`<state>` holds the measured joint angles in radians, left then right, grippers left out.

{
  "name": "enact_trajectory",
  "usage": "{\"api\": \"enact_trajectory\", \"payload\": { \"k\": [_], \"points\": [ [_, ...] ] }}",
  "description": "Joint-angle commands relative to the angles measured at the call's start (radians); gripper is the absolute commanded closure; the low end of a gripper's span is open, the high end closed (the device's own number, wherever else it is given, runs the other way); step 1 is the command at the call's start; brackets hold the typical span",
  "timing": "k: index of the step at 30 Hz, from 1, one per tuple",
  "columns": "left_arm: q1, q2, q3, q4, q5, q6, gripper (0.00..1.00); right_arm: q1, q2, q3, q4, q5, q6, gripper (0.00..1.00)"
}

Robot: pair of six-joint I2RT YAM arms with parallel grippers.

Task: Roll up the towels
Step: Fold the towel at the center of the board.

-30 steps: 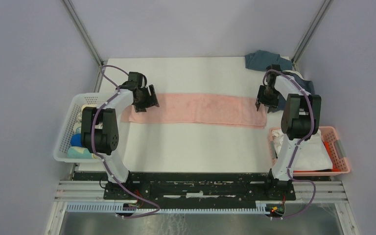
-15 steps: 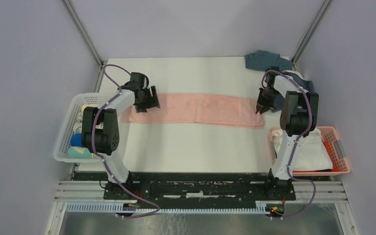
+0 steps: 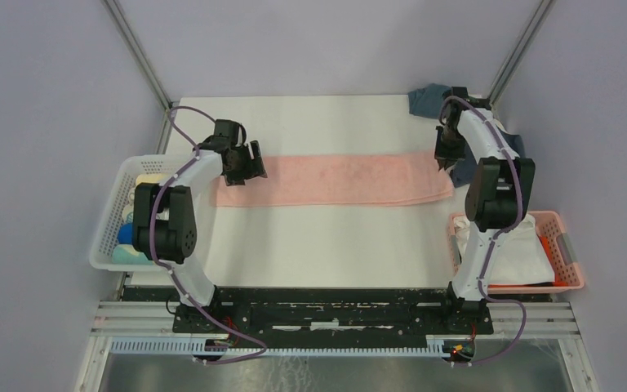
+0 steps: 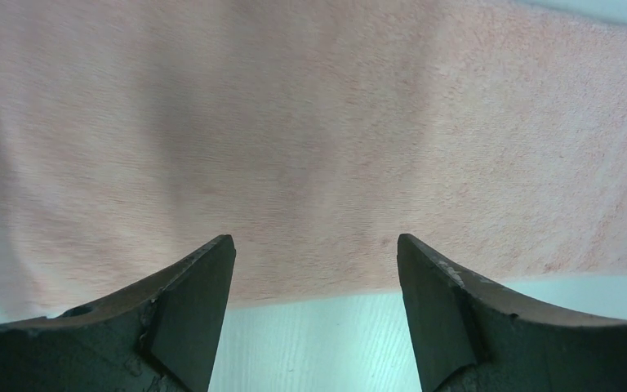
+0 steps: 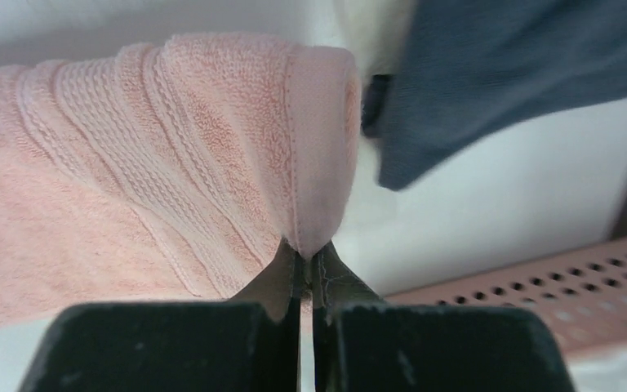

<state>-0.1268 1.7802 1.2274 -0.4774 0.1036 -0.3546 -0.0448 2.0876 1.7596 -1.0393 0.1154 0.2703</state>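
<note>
Towel (image 3: pixel 335 180) on table (image 3: pixel 318 237); towel heap (image 3: pixel 429 100) behind right end.

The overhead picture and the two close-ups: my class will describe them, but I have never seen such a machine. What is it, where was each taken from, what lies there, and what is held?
Two robot arms are bolted at the near edge of a white table; each ends in a two-finger pincer. The wide picture comes from a fixed camera above and behind them. The close-ups come from cameras on the wrists, so the dark fingers at the bottom are each arm's own. A long pink towel lies flat across the table. The left pincer hangs open over its left end, holding nothing. The right pincer is shut on the hem at its right end. At the far right lie dark blue towels; a white basket stands left, a pink basket right.
</note>
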Motion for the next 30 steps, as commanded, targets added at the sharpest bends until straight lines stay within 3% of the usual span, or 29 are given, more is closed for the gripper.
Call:
{"api": "enact_trajectory", "payload": {
  "k": [1, 8, 12, 15, 20, 30],
  "points": [
    [-0.005, -0.09, -0.003, 0.025, 0.027, -0.027, 0.2, -0.008, -0.111, 0.152, -0.121, 0.273, -0.085, 1.0],
    [-0.004, -0.134, -0.065, 0.029, 0.066, -0.041, 0.2, -0.051, -0.078, 0.301, -0.161, 0.531, -0.169, 1.0],
    [-0.005, -0.139, -0.094, 0.036, 0.103, -0.048, 0.2, -0.061, -0.072, 0.356, -0.158, 0.572, -0.199, 1.0],
    [-0.005, -0.124, -0.103, 0.045, 0.127, -0.057, 0.21, -0.042, -0.086, 0.378, -0.171, 0.486, -0.197, 1.0],
    [-0.011, -0.058, -0.06, 0.071, 0.187, -0.085, 0.21, 0.098, -0.122, 0.338, -0.153, 0.382, -0.179, 0.99],
    [-0.037, 0.107, 0.036, 0.098, 0.254, -0.105, 0.26, 0.346, -0.037, 0.431, -0.182, 0.177, 0.052, 0.98]
  ]
}}
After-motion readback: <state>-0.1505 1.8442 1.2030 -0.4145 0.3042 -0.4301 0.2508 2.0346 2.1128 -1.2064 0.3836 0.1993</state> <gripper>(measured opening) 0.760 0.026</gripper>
